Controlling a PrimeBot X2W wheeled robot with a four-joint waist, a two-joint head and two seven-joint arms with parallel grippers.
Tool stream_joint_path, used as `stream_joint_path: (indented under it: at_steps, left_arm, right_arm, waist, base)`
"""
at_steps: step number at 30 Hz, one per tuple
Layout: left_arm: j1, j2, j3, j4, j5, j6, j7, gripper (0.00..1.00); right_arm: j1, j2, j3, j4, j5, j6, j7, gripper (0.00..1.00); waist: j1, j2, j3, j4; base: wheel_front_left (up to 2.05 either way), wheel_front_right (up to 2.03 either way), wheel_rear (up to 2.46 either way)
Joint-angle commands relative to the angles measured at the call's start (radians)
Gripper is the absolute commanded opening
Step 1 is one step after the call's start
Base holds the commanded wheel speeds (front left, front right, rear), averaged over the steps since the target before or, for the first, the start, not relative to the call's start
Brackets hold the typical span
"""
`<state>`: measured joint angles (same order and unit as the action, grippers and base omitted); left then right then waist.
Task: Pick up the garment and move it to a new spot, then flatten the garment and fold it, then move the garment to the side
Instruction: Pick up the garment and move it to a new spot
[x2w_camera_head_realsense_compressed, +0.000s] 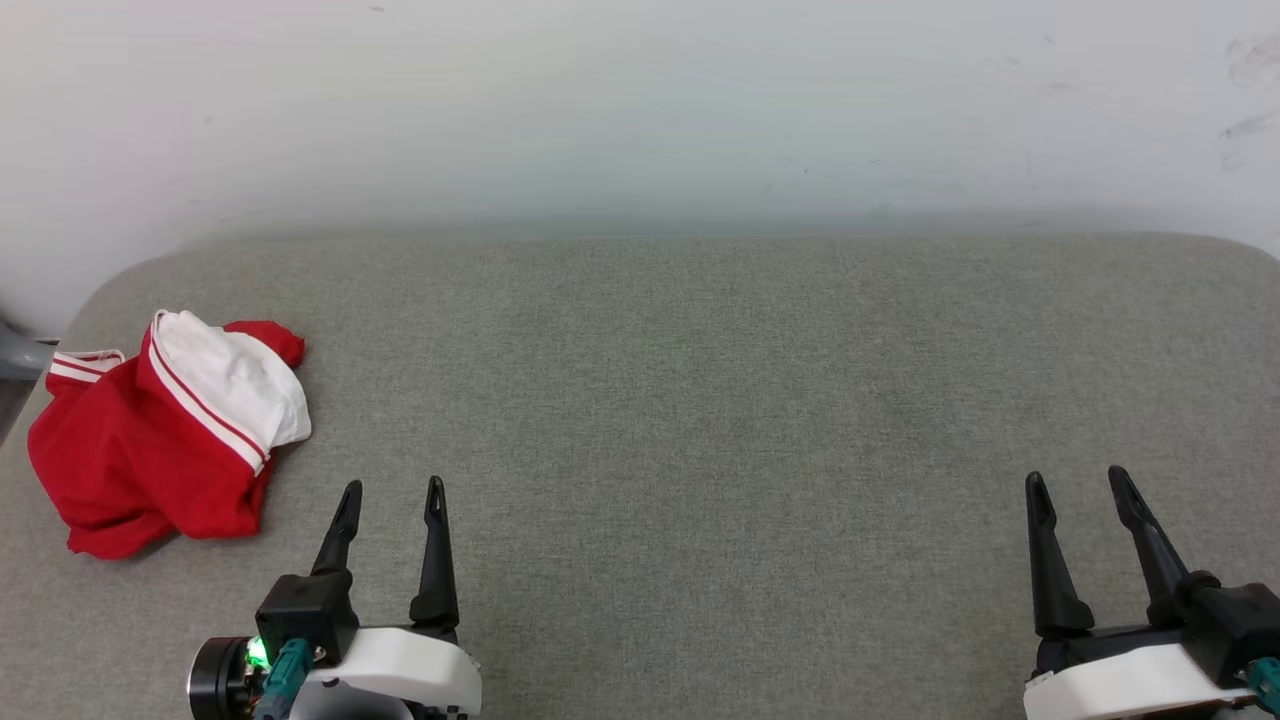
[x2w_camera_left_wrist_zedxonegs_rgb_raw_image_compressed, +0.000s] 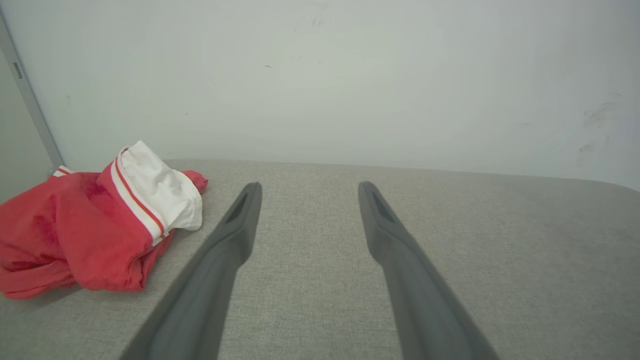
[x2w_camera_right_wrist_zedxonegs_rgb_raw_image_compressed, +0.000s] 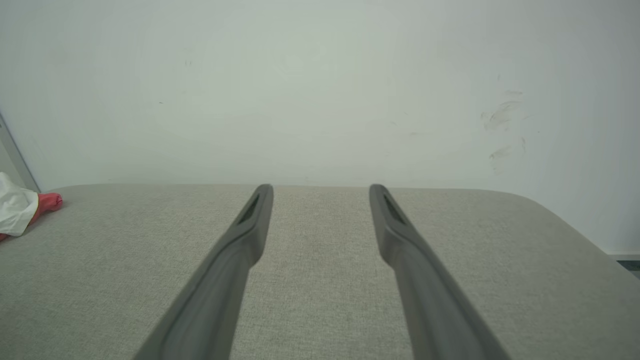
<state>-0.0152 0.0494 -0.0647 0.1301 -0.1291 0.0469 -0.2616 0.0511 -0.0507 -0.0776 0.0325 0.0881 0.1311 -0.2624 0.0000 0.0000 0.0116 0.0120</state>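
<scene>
Pickup is only beginning: near the front edge of the grey fabric surface (x2w_camera_head_realsense_compressed: 700, 400), the left gripper (x2w_camera_head_realsense_compressed: 392, 488) and the right gripper (x2w_camera_head_realsense_compressed: 1076, 478) are both standing with fingers spread apart, holding nothing. The garment (x2w_camera_head_realsense_compressed: 150, 450) is lying as a crumpled heap at the left edge, near the left gripper but apart from it. Next, I judge, the left arm is needing to reach left and pinch a red fold. The heap is running slightly from front-left towards the back, white sleeve (x2w_camera_head_realsense_compressed: 235, 385) on top facing the middle; its true long axis I cannot tell.
</scene>
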Motion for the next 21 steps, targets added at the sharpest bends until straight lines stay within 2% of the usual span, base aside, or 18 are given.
stream_joint_path:
  at_steps: [1, 11, 21]
  left_arm:
    - [0.008, 0.002, 0.001, 0.004, -0.005, -0.004, -0.005, 1.00]
    - [-0.001, 0.002, 0.004, 0.015, -0.007, -0.009, -0.005, 1.00]
    - [-0.011, 0.002, 0.023, 0.024, 0.002, -0.006, -0.004, 1.00]
  right_arm:
    - [0.011, 0.001, 0.002, 0.003, 0.009, -0.001, -0.004, 1.00]
    - [0.010, 0.001, 0.000, 0.006, 0.025, -0.001, -0.004, 1.00]
    - [0.018, 0.001, 0.007, 0.002, 0.029, -0.001, -0.004, 1.00]
  waist:
    - [0.0000, 0.0000, 0.000, 0.001]
    - [0.0000, 0.0000, 0.001, 0.015]
    - [0.0000, 0.0000, 0.007, 0.116]
  base:
    - [0.00, 0.00, 0.00]
    - [0.00, 0.00, 0.00]
    - [0.00, 0.00, 0.00]
